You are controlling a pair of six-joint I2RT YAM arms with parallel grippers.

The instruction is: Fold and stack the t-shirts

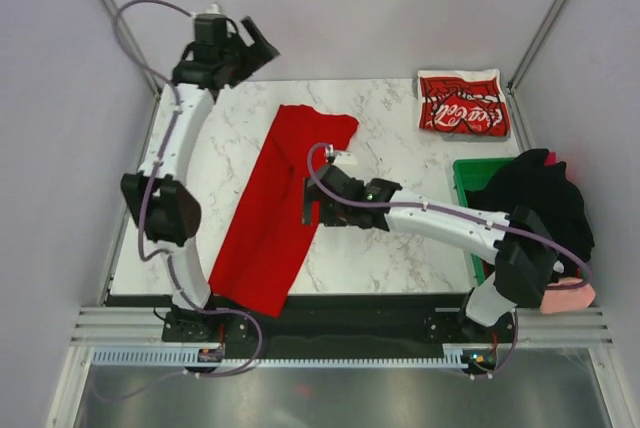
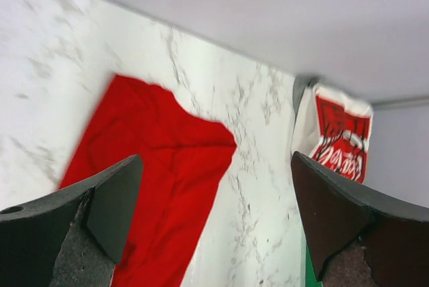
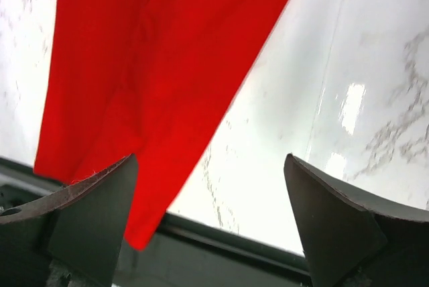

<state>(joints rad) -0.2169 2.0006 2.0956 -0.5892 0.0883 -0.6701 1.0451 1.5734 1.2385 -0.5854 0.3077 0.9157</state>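
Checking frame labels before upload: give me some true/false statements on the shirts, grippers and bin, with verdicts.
1. The plain red shirt lies in a long strip on the table. True.
2. The printed shirt is stacked on the plain red shirt. False: it lies apart, at the table's far right corner.
3. The left gripper and right gripper are both open, holding nothing. True.
4. The green bin is empty. False: dark clothes are piled in it.
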